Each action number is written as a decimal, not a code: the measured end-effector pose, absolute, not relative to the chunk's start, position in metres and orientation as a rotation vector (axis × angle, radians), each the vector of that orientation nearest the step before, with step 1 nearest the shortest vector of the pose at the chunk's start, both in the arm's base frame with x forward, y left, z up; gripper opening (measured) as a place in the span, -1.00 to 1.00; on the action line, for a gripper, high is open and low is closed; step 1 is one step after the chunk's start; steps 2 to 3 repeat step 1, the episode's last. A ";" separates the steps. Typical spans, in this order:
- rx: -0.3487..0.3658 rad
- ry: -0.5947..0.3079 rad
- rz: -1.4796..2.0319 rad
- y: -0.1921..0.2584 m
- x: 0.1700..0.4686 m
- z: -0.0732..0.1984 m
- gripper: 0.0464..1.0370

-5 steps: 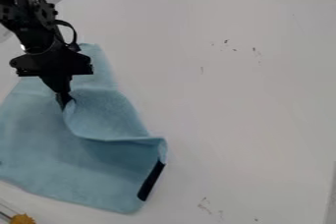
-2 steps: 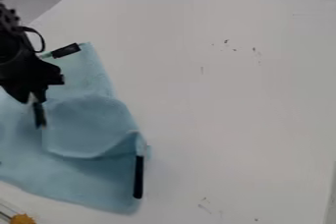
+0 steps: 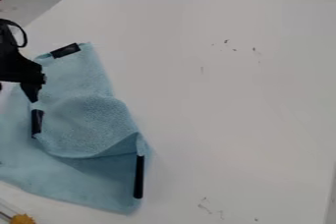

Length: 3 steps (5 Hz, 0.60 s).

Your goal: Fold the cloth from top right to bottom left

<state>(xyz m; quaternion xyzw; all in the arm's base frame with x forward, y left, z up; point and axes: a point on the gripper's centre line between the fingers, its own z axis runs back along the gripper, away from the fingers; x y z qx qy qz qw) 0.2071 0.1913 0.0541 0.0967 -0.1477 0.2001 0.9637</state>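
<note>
And here's the claw (image 3: 31,95) at the left of the frame, its tip pointing down over the cloth's left part, just above a black patch (image 3: 37,123); open or closed, I can't tell! The blue cloth (image 3: 89,120) sprawls across the left and lower left of the white surface (image 3: 230,100), a flap folded over its middle, the flap's lower edge curving up toward the right. One dark strip (image 3: 138,177) runs down near its lower right edge, another (image 3: 66,50) sits at its top. Orange thing (image 3: 22,219), bottom left corner!
</note>
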 end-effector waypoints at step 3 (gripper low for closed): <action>0.188 -0.260 0.320 0.189 0.219 0.059 0.93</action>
